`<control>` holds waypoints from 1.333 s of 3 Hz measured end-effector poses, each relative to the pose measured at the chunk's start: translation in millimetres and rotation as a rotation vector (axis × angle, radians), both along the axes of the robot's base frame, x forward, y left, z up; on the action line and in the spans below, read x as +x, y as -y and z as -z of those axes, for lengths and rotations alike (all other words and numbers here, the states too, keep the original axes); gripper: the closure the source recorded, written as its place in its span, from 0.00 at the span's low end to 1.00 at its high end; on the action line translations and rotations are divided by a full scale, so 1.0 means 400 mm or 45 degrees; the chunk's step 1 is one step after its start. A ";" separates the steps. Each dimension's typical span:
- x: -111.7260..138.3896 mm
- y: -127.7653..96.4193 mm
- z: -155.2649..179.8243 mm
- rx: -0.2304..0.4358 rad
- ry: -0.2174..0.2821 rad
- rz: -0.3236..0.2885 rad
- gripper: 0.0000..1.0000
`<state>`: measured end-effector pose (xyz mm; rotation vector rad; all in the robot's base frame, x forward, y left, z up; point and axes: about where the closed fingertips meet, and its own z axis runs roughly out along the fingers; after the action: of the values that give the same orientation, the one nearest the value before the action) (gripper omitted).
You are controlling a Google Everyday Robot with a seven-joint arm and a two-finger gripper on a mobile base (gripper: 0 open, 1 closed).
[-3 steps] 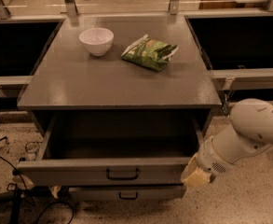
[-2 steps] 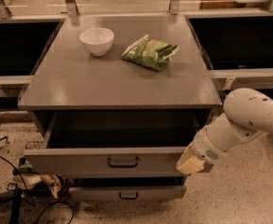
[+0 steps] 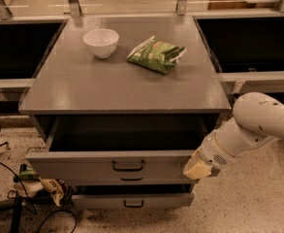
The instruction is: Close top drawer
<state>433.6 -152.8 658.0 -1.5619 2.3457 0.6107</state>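
- gripper (image 3: 198, 168) low on the right side of the grey cabinet (image 3: 122, 89), cream tip right at the right end of the top drawer (image 3: 73, 165) front panel; looks like contact, can't confirm
- how far the gripper is open: cannot tell; nothing visibly held
- white arm (image 3: 258, 125) comes in from the right edge, angled down and left to the gripper
- top drawer is pulled out of the cabinet, interior dark, front panel well forward of the cabinet top's edge
- black bar handle (image 3: 128, 165) centred on its front, gripper well to the right of it
- bottom drawer (image 3: 93, 201) sticks out slightly, with its own small handle (image 3: 133, 203)
- on the cabinet top: white bowl (image 3: 101, 42) back left, green bag (image 3: 156, 55) just to its right, apart from it
- floor at left: black cables (image 3: 6, 171) and a crumpled wrapper (image 3: 49, 188) beside the cabinet base
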 end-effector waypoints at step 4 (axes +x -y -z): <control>0.181 -0.078 0.002 0.004 0.055 0.052 1.00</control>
<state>505.8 -121.8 657.3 -1.5073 2.3378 0.5655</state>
